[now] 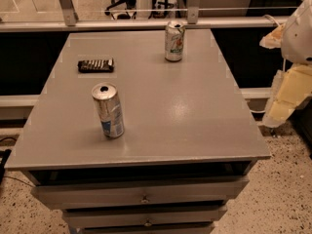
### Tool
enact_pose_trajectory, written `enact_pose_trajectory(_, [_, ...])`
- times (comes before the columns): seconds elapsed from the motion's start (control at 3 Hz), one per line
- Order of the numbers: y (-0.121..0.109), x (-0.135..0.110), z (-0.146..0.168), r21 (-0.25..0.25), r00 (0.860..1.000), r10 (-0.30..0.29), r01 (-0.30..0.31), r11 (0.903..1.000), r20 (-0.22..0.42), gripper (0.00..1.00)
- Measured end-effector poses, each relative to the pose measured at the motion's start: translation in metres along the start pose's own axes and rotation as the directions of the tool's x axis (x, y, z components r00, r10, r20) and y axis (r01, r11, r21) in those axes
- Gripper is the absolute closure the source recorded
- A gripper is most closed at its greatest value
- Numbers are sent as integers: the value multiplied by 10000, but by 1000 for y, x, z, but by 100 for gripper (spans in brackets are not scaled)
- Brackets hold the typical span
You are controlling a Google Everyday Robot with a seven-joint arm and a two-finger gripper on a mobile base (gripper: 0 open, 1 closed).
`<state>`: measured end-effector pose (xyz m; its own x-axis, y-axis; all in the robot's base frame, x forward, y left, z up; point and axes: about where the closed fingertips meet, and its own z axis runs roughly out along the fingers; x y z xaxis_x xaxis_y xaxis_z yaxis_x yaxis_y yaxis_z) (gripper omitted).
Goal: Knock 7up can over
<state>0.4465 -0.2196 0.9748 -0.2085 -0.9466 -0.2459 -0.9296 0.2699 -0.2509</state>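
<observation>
7up can (174,41) stands upright near the far edge of the grey surface (195,111), well apart from the blue-labelled can (108,110) (not my target). My gripper (290,96) hangs off the surface's right side, presumably staged for approach; it is open and holds nothing.

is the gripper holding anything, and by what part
Nothing visible is held. The gripper hangs off the right side of the table, apart from the 7up can, which stands upright near the far edge.
</observation>
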Motion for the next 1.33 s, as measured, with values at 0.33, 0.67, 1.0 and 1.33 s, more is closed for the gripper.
enact_pose_trajectory(0.33, [-34,-1,14,196,9946,-192,173,9997,1020,0])
enact_pose_trajectory(0.67, [-101,-6,49,435,9746,-184,89,9990,2233,0])
enact_pose_trajectory(1.0, [-152,-19,92,-156,9419,408,-377,9992,3335,0])
enact_pose_trajectory(1.33, [-199,-50,115,-259,8951,1007,-993,9947,4344,0])
